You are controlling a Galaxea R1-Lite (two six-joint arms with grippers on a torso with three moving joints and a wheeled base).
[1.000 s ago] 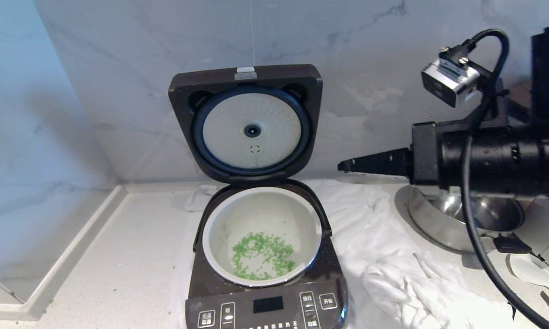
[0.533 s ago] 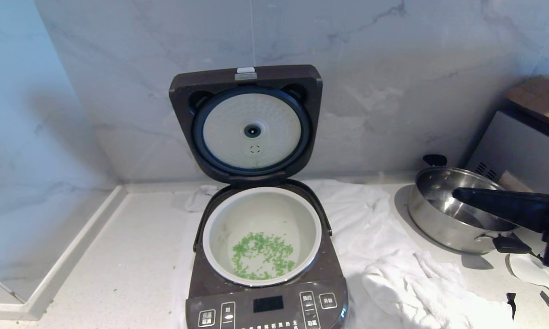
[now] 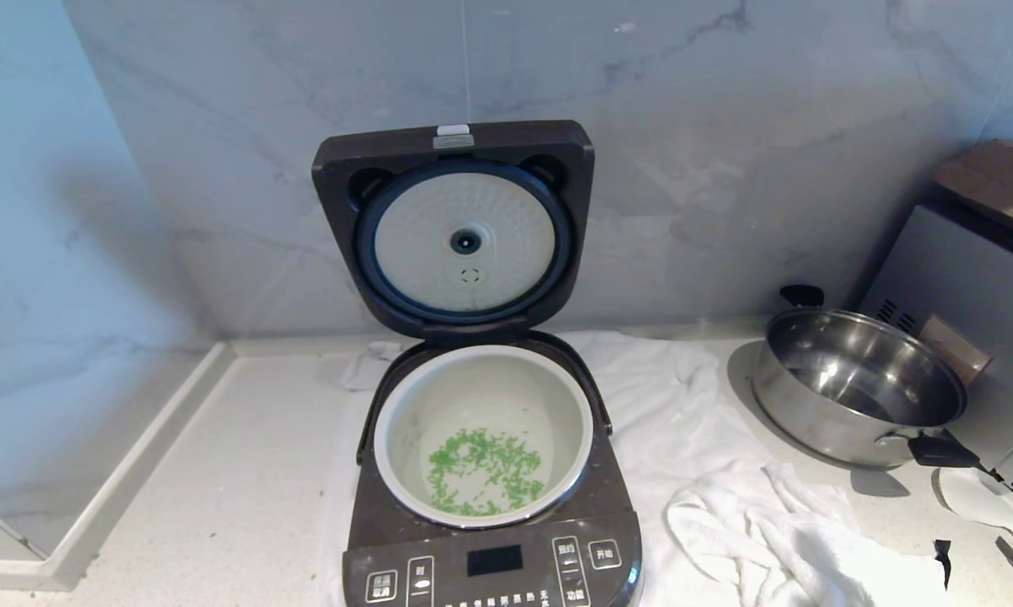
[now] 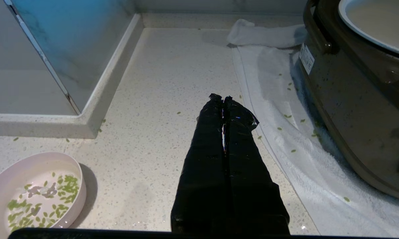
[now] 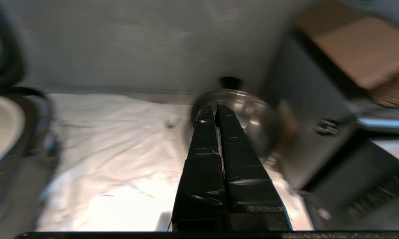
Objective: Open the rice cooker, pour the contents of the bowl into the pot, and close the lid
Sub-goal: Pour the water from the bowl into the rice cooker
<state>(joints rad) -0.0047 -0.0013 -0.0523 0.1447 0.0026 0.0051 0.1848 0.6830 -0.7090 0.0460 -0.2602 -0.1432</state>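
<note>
The dark rice cooker [image 3: 489, 548] stands at the counter's middle with its lid [image 3: 455, 228] swung upright against the wall. Its white pot [image 3: 482, 396] holds scattered green bits [image 3: 482, 472]. The pale pink bowl [image 4: 33, 192] sits on the counter left of the cooker [image 4: 358, 99], a few green bits left inside. My left gripper [image 4: 222, 98] is shut and empty, low over the counter between bowl and cooker. My right gripper [image 5: 214, 108] is shut and empty, over the white cloth right of the cooker, pointing toward the steel pan. Neither arm shows in the head view.
A steel pan [image 3: 860, 388] with black handles sits at the right by a grey box [image 3: 970, 278]. A crumpled white cloth [image 3: 725, 472] lies under and right of the cooker. Loose green bits dot the cloth [image 4: 285, 116]. A raised ledge [image 3: 126, 472] bounds the left.
My right arm, which stood high to the right of the open lid, has pulled back to the right, leaving the head view. The cooker and its lid have not moved.
</note>
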